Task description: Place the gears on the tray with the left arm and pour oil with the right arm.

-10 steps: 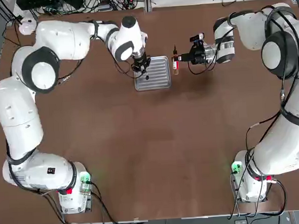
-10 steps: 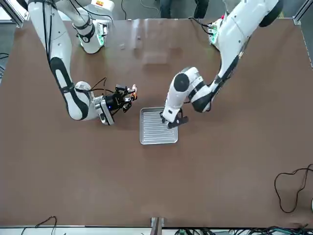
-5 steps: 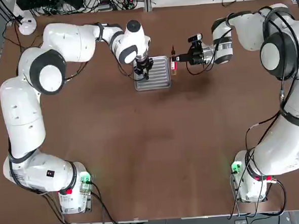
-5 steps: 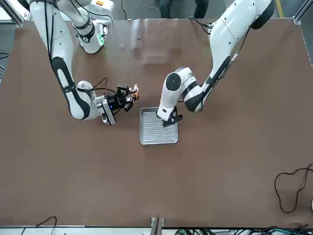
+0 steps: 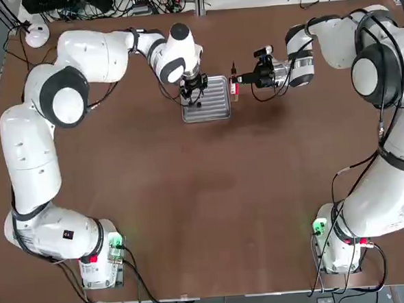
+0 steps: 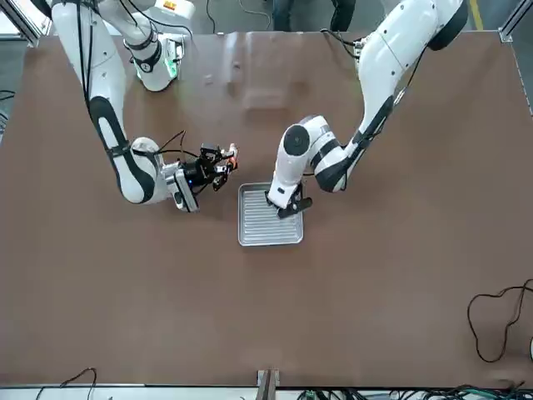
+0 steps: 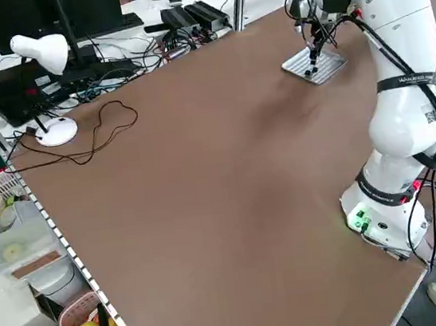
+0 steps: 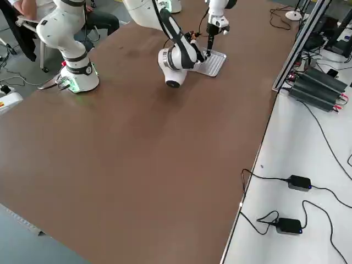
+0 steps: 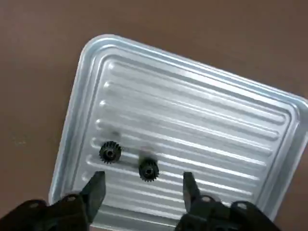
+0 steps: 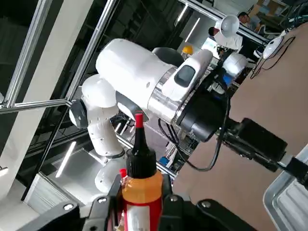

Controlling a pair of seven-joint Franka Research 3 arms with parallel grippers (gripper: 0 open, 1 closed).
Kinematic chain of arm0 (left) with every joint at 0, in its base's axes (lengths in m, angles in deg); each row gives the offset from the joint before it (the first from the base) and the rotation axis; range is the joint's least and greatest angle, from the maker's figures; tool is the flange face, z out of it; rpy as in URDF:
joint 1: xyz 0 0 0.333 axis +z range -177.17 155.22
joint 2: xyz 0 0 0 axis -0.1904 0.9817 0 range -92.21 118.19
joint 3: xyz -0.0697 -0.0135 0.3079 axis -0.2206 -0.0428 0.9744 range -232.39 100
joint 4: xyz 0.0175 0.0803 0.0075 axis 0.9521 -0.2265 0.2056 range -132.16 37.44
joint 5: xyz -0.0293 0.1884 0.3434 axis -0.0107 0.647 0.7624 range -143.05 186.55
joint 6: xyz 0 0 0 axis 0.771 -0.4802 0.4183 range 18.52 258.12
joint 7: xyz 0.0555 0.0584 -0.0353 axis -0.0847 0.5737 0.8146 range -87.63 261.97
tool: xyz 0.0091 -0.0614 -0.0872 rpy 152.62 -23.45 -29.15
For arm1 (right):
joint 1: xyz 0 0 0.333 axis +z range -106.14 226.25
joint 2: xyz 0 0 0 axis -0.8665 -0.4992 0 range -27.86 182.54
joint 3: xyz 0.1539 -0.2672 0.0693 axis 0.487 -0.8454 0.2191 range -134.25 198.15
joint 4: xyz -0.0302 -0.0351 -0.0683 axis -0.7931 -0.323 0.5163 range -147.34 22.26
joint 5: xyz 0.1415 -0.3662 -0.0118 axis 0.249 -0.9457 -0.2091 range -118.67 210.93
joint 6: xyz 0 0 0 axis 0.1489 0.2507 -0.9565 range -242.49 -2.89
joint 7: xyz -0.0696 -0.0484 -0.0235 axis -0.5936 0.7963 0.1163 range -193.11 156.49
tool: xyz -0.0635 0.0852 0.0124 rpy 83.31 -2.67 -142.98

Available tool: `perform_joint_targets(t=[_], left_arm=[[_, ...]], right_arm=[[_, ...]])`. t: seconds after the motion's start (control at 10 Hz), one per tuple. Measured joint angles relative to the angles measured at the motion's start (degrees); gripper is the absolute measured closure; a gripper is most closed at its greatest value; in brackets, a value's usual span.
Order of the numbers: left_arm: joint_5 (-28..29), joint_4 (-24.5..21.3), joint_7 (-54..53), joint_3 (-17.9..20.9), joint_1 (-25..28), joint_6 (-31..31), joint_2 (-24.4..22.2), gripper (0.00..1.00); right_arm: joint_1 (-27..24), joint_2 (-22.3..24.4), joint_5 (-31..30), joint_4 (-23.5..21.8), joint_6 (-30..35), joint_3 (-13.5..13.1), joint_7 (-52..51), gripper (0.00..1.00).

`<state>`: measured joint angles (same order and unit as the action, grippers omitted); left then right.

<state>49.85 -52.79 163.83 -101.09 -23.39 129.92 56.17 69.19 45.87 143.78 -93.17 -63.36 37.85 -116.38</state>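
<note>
1. Left gripper (image 9: 142,192) sits low over the tray (image 9: 202,120), fingers spread, nothing between them; in the top view it's at the tray's 10 o'clock corner
2. Both gears (image 9: 109,152) lie loose on the ribbed tray surface, side by side and apart from each other, just ahead of the left fingertips (image 9: 97,184); the second one (image 9: 148,170) is between the two tips, touching neither
3. Tray lies flat on the brown table (image 5: 211,192), at about 12 o'clock from table centre in the top view
4. Right gripper (image 5: 242,80) is clenched on the oil bottle (image 10: 139,185), held upright, dark cap and red nozzle up
5. Top view: bottle (image 5: 234,86) hangs just off the tray's 3 o'clock edge, near but not over it
</note>
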Motion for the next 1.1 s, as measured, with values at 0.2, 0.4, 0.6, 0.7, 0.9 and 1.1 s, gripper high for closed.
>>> perform_joint_targets(t=[0.2, 0.4, 0.6, 0.7, 0.9, 1.1], left_arm=[[0.12, 0.73, -4.3, 0.07, 1.78, -0.25, -0.11, 0.01], [0.2, 1.54, -12.16, 0.02, 5.93, -2.12, -1.33, 0.01], [0.14, 3.3, -21.89, -0.21, 10.54, -6.75, -3.54, 0.01], [0.08, 4.5, -26.5, -0.63, 12.77, -9.19, -4.49, 0.01], [-1.9, 7.89, -34.83, -2.93, 18.15, -14.03, -5.62, 0.01], [-3.39, 11.35, -40.08, -3.82, 21.38, -17.35, -5.8, 0.01]], right_arm=[[1.14, 0.0, 2.47, -0.06, -0.67, 0.06, 0.05, 0.66], [5.39, 0.0, 8.29, -0.1, -4.62, 0.37, 0.07, 0.66], [11.0, 0.0, 15.34, -0.05, -9.0, 0.58, 0.35, 0.66], [12.99, 0.0, 18.12, -0.04, -9.92, 0.62, 1.6, 0.66], [15.67, 0.0, 20.92, 0.25, -10.9, 0.64, 3.77, 0.66], [16.88, 0.0, 22.47, 0.8, -11.33, 0.64, 7.74, 0.66]])
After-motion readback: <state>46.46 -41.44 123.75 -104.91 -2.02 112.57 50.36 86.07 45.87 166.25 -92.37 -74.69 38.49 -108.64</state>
